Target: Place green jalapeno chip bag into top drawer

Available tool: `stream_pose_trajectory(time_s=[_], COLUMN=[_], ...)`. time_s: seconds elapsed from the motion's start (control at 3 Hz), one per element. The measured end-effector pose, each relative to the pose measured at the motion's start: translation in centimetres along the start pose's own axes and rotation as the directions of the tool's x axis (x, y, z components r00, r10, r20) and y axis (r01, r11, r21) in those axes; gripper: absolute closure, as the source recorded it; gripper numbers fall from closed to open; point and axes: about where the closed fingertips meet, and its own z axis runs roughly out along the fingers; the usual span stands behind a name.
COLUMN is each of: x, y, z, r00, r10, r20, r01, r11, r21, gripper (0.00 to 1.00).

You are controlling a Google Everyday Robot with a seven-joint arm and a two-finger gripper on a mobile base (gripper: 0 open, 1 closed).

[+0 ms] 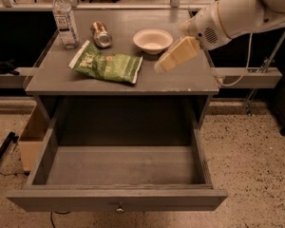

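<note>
Camera view: your cream-coloured gripper (160, 66) hovers empty just beside the white bowl (153, 40), angled down toward the crinkly green jalapeno chip bag (107, 61), which lies flat on the grey tabletop (180, 82). Wide open, not clenched. Below, the wide grey top drawer (118, 199) stands pulled out, ready to receive.

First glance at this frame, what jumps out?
The top drawer, pulled wide open across the foreground under the table. Then the white arm at upper right, its gripper hovering over the tabletop just right of the green jalapeno chip bag and in front of the white bowl.
</note>
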Motion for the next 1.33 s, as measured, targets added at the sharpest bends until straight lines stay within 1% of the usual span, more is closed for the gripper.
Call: stream_pose_trajectory(time_s=[0.33,0.67,1.0,1.33], x=[-0.2,-0.5,-2.9,-5.2], y=[-1.0,-1.5,0.2,2.5], z=[2.6,5.6,9.3,11.6], r00=[1.0,0.999,1.0,0.999], r10=[0.023,0.048,0.024,-0.03], r20=[0.001,-0.006,-0.007,-0.013], r01=[-0.023,-0.048,-0.024,0.029], r11=[0.9997,0.9988,0.9988,0.9965], r21=[0.007,0.004,-0.042,-0.078], gripper=[0.0,0.0,0.0,0.0])
